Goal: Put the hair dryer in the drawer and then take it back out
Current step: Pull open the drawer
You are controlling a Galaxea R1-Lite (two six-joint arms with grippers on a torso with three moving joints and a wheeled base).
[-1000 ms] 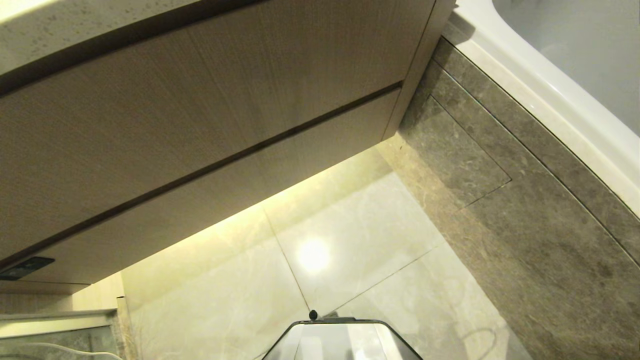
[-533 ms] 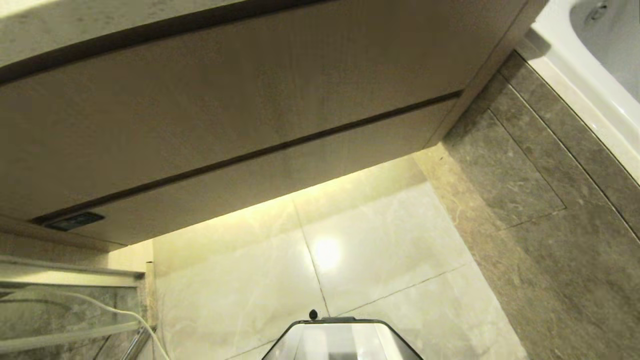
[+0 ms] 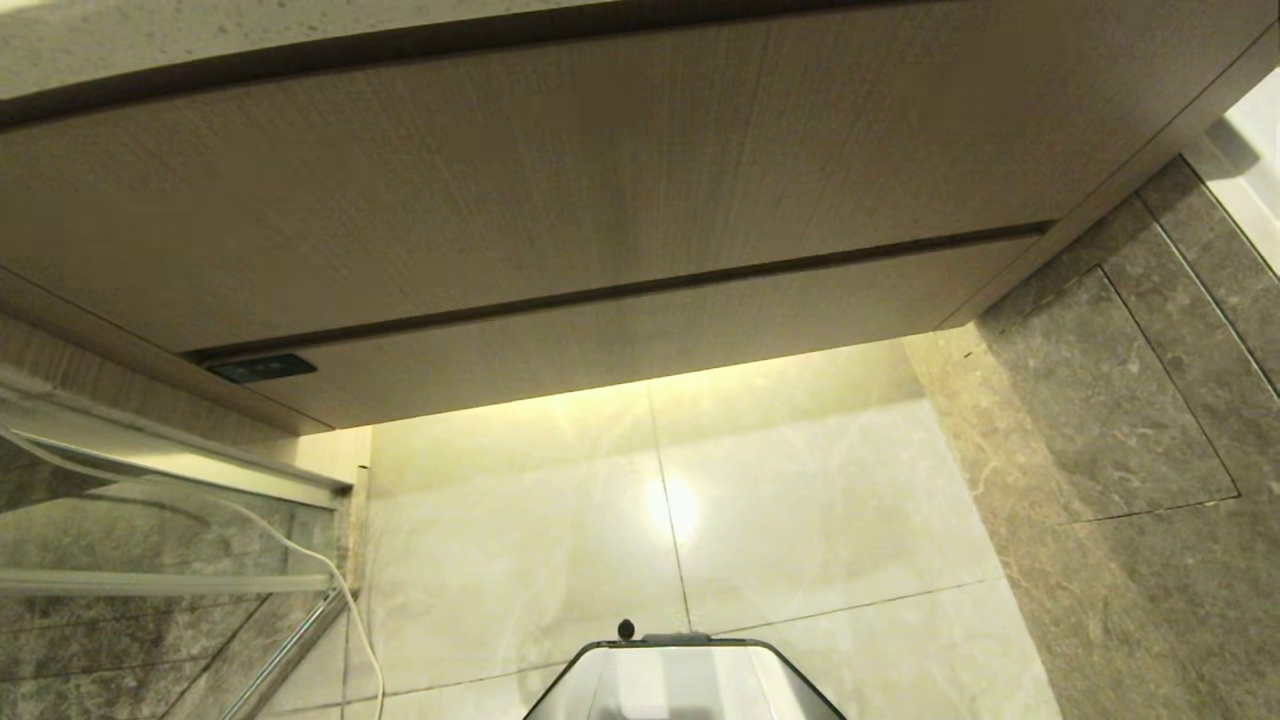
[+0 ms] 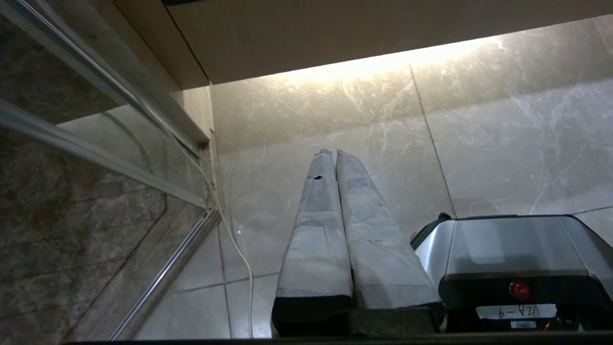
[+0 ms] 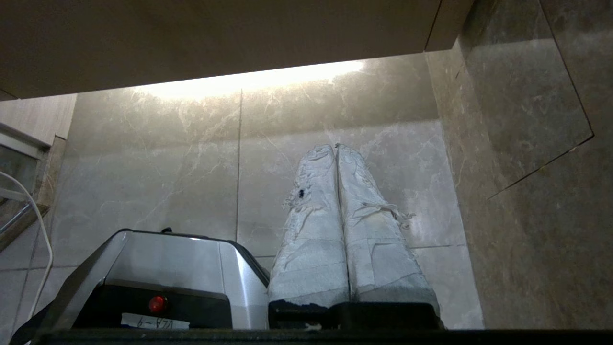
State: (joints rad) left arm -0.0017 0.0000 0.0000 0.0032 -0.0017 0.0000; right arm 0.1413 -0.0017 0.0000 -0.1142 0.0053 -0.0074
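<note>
My left pincer [image 4: 331, 153] is closed, its two wrapped fingers [image 4: 316, 211] pressed together with nothing between them, pointing at the pale floor [image 4: 503, 143]. My right pincer [image 5: 333, 146] is closed too and holds nothing, over the same tiles.

In the head view the drawer [image 3: 640, 335] is shut. It is the low wood front across the middle of the frame, with a small black plate [image 3: 262, 368] at its left end, under a taller panel [image 3: 560, 190]. I cannot see the hair dryer in any view.

At lower left a white cord [image 3: 300, 550] hangs before a glass door [image 3: 130, 540]. At right is a dark stone wall [image 3: 1130, 420]. My base [image 3: 685, 680] shows at the bottom centre.
</note>
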